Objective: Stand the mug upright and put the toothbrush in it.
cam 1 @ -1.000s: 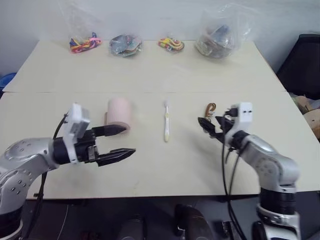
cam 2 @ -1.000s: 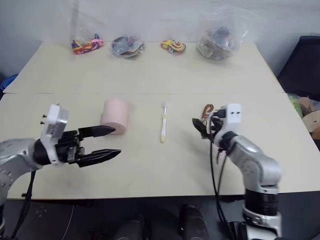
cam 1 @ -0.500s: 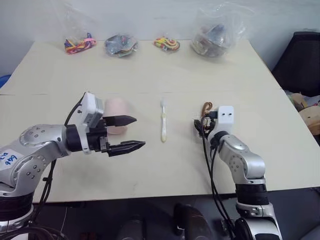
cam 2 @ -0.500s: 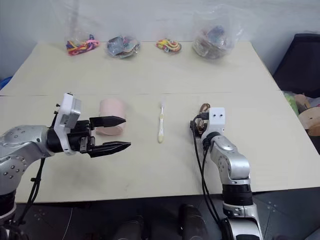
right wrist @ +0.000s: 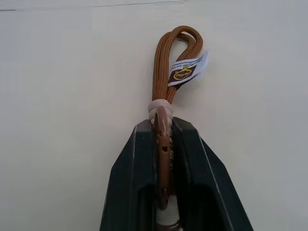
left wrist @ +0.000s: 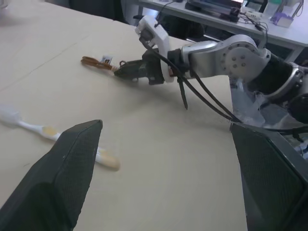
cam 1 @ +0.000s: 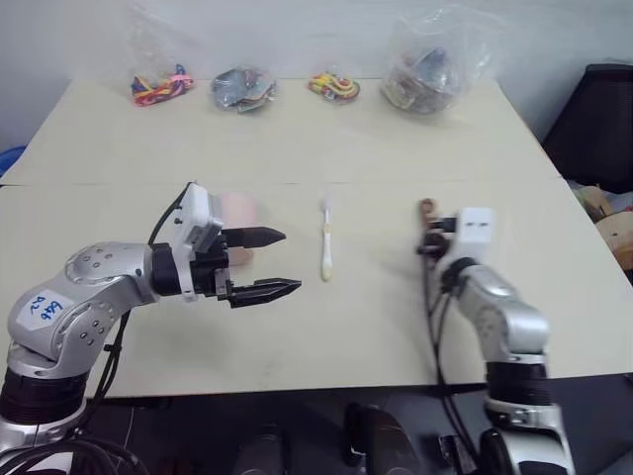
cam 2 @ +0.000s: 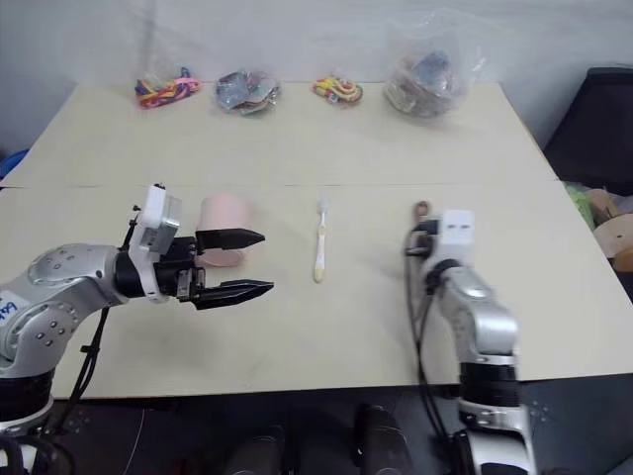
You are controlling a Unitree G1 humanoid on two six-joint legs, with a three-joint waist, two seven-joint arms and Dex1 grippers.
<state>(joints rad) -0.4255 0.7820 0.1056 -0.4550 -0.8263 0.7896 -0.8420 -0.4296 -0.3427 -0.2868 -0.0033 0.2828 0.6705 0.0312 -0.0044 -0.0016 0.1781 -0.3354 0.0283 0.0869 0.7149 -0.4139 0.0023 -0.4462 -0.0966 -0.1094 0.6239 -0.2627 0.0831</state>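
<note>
The left end effector [cam 2: 255, 263] hangs wide apart well above the worktop [cam 2: 326, 336], beside the mug [cam 2: 224, 216] (lying on its side behind its fingers). The toothbrush [cam 2: 318, 253] lies mid-worktop, untouched. Further right, the right end effector [right wrist: 163, 144] is clamped on the brown strap [right wrist: 176, 65], at its clip.

Pale cream table [cam 1: 396, 139] against a plain light wall [cam 1: 297, 30]; four clear bags [cam 1: 430, 64] of small items along the far edge. Dark chair [cam 1: 598, 124], possibly, at right. Even, soft lighting.
</note>
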